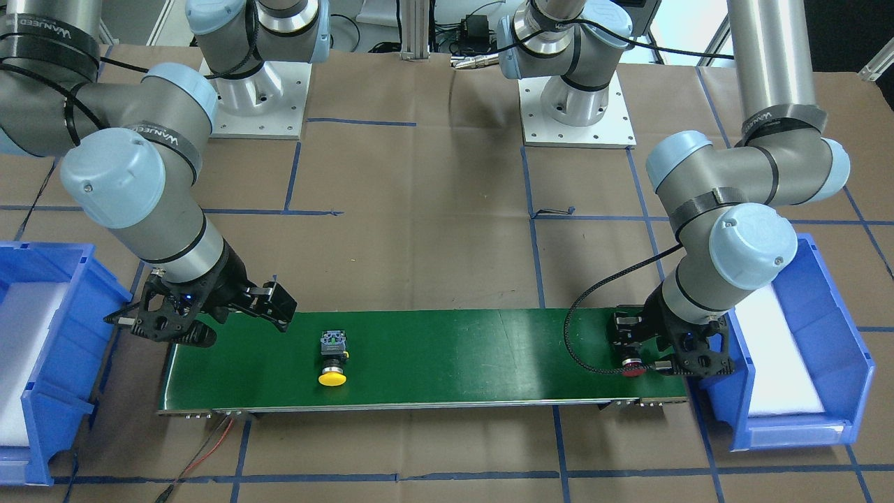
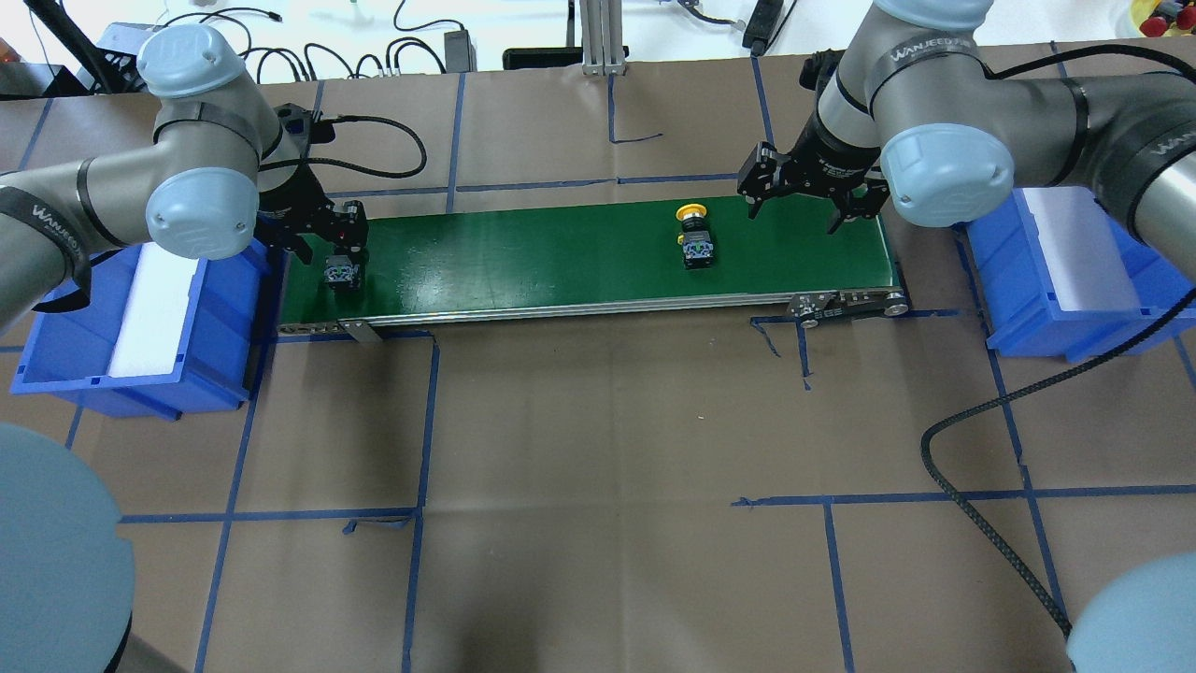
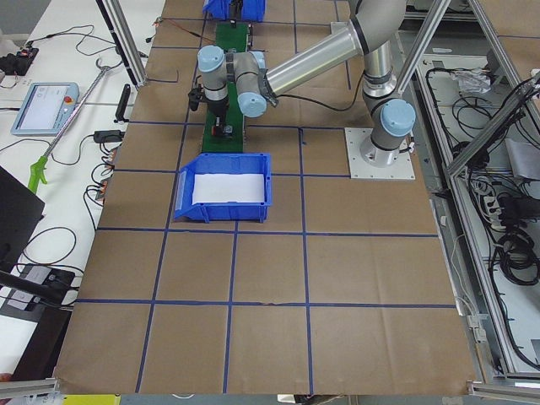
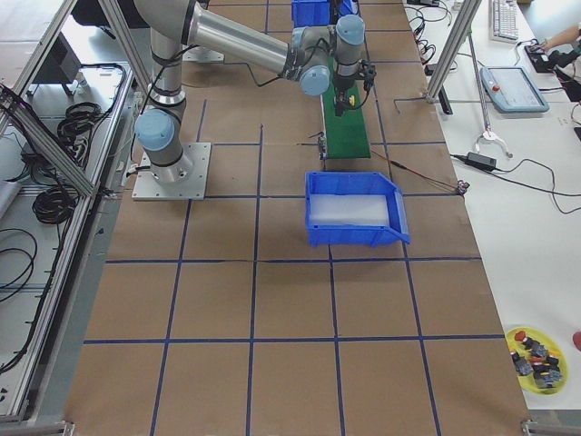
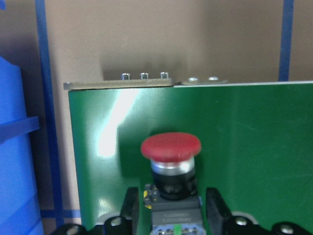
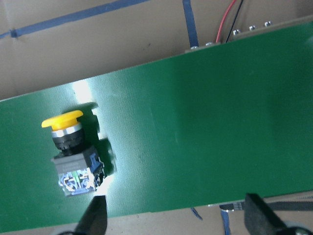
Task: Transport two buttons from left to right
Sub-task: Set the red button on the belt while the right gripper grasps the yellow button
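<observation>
Left tool (image 5: 172, 203) flanks the red button (image 5: 170, 147), its body cut off.

A red-capped black plastic push-button (image 5: 171, 147) sits inside the black left tool (image 5: 171, 205); a yellow-capped grey one (image 6: 68, 147) lies before the right tool (image 6: 176, 213).

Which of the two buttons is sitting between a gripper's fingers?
The red-capped button, flanked by the left gripper at the end of the belt; the yellow button lies alone farther along.
</observation>
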{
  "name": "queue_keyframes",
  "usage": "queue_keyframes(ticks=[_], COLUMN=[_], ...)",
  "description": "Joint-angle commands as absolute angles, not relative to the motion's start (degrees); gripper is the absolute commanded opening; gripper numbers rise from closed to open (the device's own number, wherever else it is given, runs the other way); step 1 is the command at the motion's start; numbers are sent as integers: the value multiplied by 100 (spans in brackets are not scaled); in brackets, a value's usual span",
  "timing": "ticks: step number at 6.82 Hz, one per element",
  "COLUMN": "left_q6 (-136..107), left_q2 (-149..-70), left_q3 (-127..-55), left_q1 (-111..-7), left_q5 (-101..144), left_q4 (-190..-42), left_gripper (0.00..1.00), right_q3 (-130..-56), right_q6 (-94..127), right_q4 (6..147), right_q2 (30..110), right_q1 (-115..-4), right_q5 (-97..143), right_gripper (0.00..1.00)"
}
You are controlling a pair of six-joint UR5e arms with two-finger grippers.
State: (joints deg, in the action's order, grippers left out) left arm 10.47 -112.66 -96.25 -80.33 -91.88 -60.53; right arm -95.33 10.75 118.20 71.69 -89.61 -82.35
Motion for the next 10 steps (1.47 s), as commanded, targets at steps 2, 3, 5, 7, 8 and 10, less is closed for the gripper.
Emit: queue_keyframes(ticks=[2, 3, 5, 7, 8, 10], left_q6=[1055, 1055, 1055, 994, 715, 721], left_q2=[-10935, -10725, -10181, -9540, -9266, -8992], left_q3=[-9510, -9510, -9492, -9492, -9510, -9580], left_q1=[-8042, -8051, -8068, -8347, -8524, -8543], left_q5=[-9211, -9211, -9194, -9228, -9237, -9193], left_q4=[-6327, -6607, -7370, -8065, -8312, -8604], left_gripper=[100, 100, 100, 100, 100, 100], right_q3=[-9396, -9387, -9387, -9387, -9404, -9457], right_q6=[1081, 1116, 1142, 1134, 1134, 1108], right_q4=[12311, 12427, 12445, 12454, 12454, 12454], right_q2=[6830, 6777, 6663, 6513, 6469, 6408], right_q1=[-9009, -9026, -9149, -9158, -9158, -9176], right_q5=[-8218, -8209, -8218, -8218, -8218, -8253], right_gripper=[100, 100, 99, 99, 99, 99])
